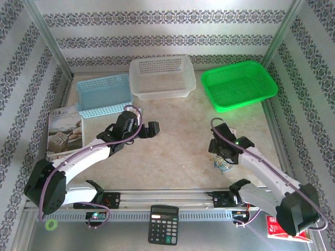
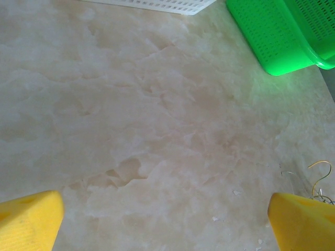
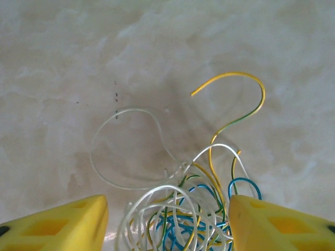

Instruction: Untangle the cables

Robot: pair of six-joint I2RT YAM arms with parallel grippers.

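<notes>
your right claw [image 3: 167, 209] is spread astride the cables [image 3: 184, 180], by the near right edge of the worktop [image 1: 178, 141]; pinch one outer loop only, pull slowly. left claw [image 2: 165, 209] hangs spread.

The lower part of the cables [image 3: 178, 214] runs off the bottom edge of my right wrist view. So I cannot tell how the strands cross there, or whether my right gripper [image 3: 167, 206] touches them. From above, the bundle is a tiny blur, half hidden under that gripper. In my left wrist view a few strands peek out at the right edge, cut off behind one finger [image 2: 303, 222] of my left gripper [image 2: 166, 222]. The green basket [image 2: 282, 31] and white basket [image 2: 167, 4] are cropped too.
</notes>
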